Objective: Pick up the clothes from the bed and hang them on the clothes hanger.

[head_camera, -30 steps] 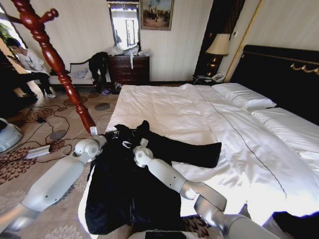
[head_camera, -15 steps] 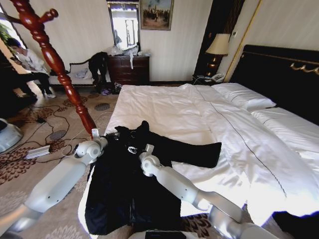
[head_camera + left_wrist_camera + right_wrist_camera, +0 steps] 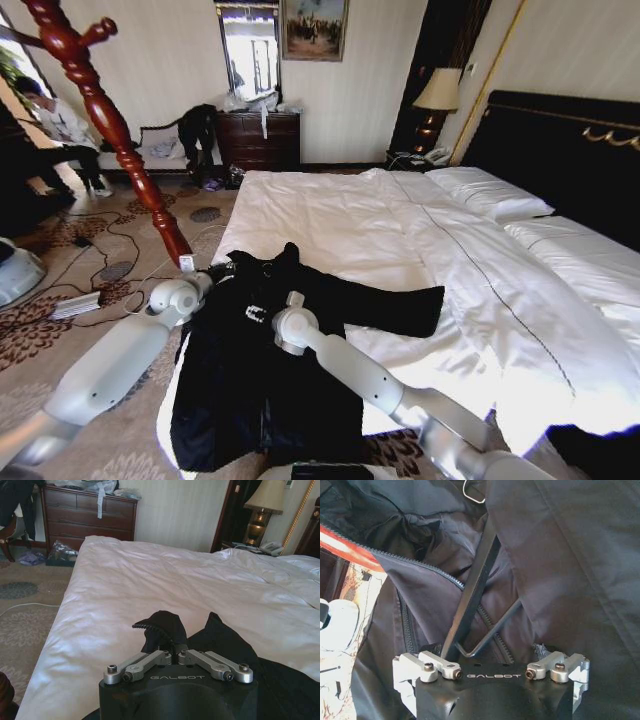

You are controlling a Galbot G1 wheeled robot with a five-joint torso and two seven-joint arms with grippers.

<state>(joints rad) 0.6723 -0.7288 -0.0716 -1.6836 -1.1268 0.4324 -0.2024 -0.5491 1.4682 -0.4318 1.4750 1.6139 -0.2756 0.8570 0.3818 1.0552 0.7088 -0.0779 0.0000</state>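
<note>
My left gripper [image 3: 176, 652] pinches the coat [image 3: 265, 370] collar with closed fingers for lifting off the bed [image 3: 420, 240]; my right gripper [image 3: 492, 645] spreads open fingers over the zipper

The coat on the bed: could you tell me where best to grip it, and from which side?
Probably the collar, from above. The coat lies flat and open on the bed, and only there does fabric bunch up, as where the left tool pinches it.
</note>
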